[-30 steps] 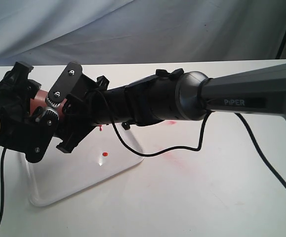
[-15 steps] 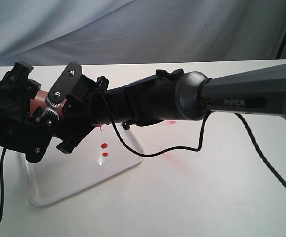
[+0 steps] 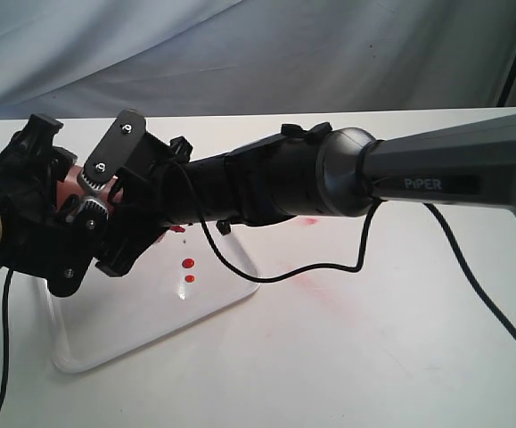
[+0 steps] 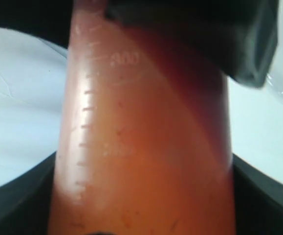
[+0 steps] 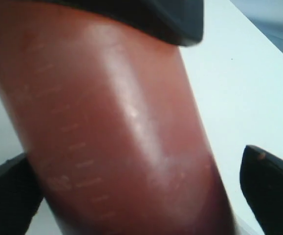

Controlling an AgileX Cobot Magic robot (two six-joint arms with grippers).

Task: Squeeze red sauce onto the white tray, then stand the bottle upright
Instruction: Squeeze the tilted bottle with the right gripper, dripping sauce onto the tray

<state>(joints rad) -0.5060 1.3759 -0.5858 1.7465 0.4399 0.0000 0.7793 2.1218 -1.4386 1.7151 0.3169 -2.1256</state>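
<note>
**Bottle aloft over tray end, two drops down, right jaws standing off**

Position: the bottle (image 3: 69,181) hangs tilted at the left of the exterior frame, above the far-left end of the white tray (image 3: 106,334). It is mostly hidden between the two tools, and the nozzle is not clear enough to place.

Red sauce (image 3: 188,263): two small round drops on the tray, centre-left of frame, close together but apart.

Left gripper (image 3: 53,209): clamped on the bottle body. In its wrist view the wall fills the space between both dark pads.

Right gripper (image 3: 124,205): reaches across from the right, jaws spread around the bottle and not pressing. Its wrist view shows bare table (image 5: 239,73) between the wall and one finger (image 5: 271,188).

Handling (judged):
- The wall is soft and translucent and will yield, so a hard grip expels sauce.
- Sauce shows dark through much of the wall, so expect moderate weight that shifts on tilting.
- The glossy plastic is likely slippery.
- Hold mid-body, across the cylinder, with light pressure.
- It is tall and narrow and will tip easily, so set the base flat before letting go.
</note>
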